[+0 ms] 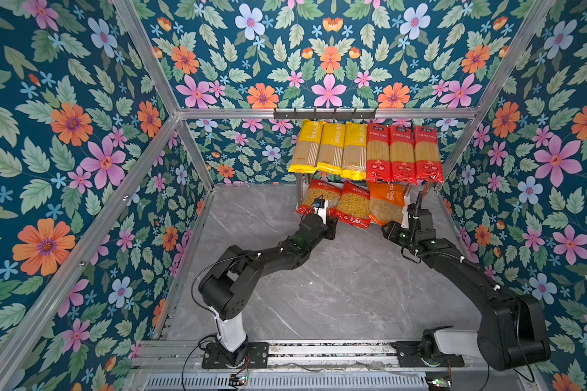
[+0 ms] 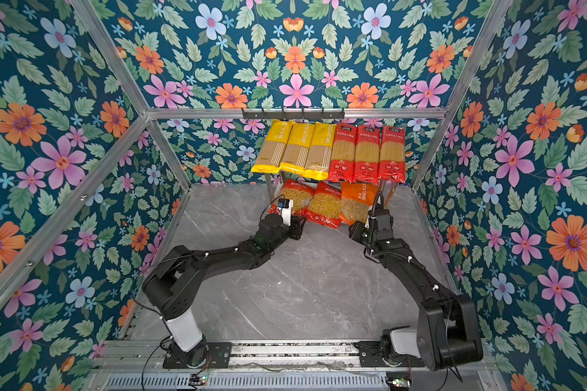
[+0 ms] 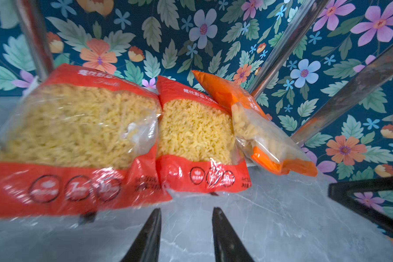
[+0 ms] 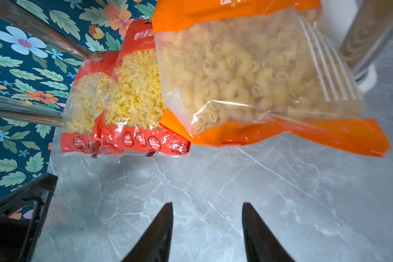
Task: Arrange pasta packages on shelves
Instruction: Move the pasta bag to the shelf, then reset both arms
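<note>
The shelves [image 1: 299,193] stand at the back wall. Three yellow spaghetti packs [image 1: 331,149] and three red ones [image 1: 402,154] lie side by side on the top tier. Below them lean two red short-pasta bags [image 3: 77,136] [image 3: 195,136] and an orange bag [image 4: 247,74], their lower ends at the marble. My left gripper [image 3: 186,211] is open just in front of the left red bag, with only marble between its fingers. My right gripper [image 4: 208,205] is open and empty in front of the orange bag. In both top views the wrists hide the fingertips.
A black hook rail [image 1: 324,113] runs above the rack on the aluminium frame. Chrome posts [image 3: 288,45] rise beside the bags. The grey marble table [image 1: 319,287] stretches from the rack to the arm bases. Flowered walls close in on three sides.
</note>
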### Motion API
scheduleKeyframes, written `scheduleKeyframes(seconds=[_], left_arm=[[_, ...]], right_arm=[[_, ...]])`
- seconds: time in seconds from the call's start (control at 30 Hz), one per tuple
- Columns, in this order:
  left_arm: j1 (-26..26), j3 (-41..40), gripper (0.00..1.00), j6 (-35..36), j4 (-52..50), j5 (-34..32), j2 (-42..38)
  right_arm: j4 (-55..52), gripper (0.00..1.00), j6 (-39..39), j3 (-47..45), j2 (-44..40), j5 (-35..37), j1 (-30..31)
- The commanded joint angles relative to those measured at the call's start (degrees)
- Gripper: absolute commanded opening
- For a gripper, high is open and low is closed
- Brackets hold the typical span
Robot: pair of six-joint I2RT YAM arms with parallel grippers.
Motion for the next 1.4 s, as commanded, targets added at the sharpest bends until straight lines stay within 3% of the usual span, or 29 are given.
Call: scheduleKeyframes(seconds=[0.0, 0.1, 0.17, 0.27, 0.43, 0.57, 0.7, 0.77, 0.83, 1.0, 1.1, 1.17, 1.23, 1.3, 1.37], left_arm=[[-0.15, -5.34, 0.46, 3.87, -2.54, -5.97, -6.28], [-0.14, -11.13, 0.53, 7.11, -4.25, -12.24, -12.04], [-0.3, -12.76, 0.55, 13.06, -8.67, -12.65, -15.25], [-0.35, -14.38, 0.56, 18.22, -12.52, -16.81, -19.7], [1.79, -19.99, 0.69, 24.88, -7.63, -37.05, -25.95], [7.74, -26.15, 0.7, 25.99, 1.92, -46.13, -25.03], [13.86, -32.9, 0.71, 27.9, 16.69, -44.79, -20.02], [15.95, -36.68, 0.73, 30.82, 29.49, -41.88, -15.73], [17.6, -38.16, 0.75, 32.68, 35.84, -37.29, -12.9], [22.59, -38.59, 0.79, 36.2, 41.42, -26.46, -7.85], [27.22, -38.08, 0.79, 31.58, 35.7, -19.56, -10.02], [31.01, -38.89, 0.8, 28.33, 35.19, -14.55, -11.25], [33.67, -40.75, 0.81, 24.99, 39.59, -13.85, -10.54], [35.47, -42.28, 0.85, 23.08, 43.2, -12.81, -9.38], [36.72, -42.04, 1.0, 22.31, 43.34, -10.19, -7.87]], right_arm=[[-7.46, 0.51, -0.45, -1.08, -4.42, 2.02, -0.45], [-8.84, 0.51, 0.33, -3.76, -9.25, 4.37, -3.55], [-8.68, 0.53, 0.94, -5.51, -12.52, 7.15, -6.14], [-3.3, 0.58, -4.33, -8.52, -16.63, 13.49, -6.51], [7.03, 0.74, -15.56, -13.79, -20.57, 26.93, -6.6], [13.02, 0.78, -21.64, -18.08, -19.04, 34.93, -7.55], [22.16, 0.75, -20.7, -22.88, -16.25, 31.92, -8.71], [28.99, 0.74, -20.82, -24.81, -13.42, 30.75, -8.7], [35.38, 0.73, -21.32, -26.74, -11.02, 29.41, -8.71], [43.46, 0.71, -20.46, -28.84, -6.09, 21.53, -11.52], [45.28, 0.7, -20.08, -29.25, -3.87, 18.62, -13.08], [53.25, 0.7, -20.33, -32.14, -0.21, 17.58, -13.18], [64.86, 0.71, -20.81, -35.36, 4.61, 17.11, -13.27], [64.65, 0.7, -21.98, -35.33, 5.94, 13.96, -13.3], [64.62, 0.72, -22.54, -34.2, 7.8, 12.39, -13.36]])
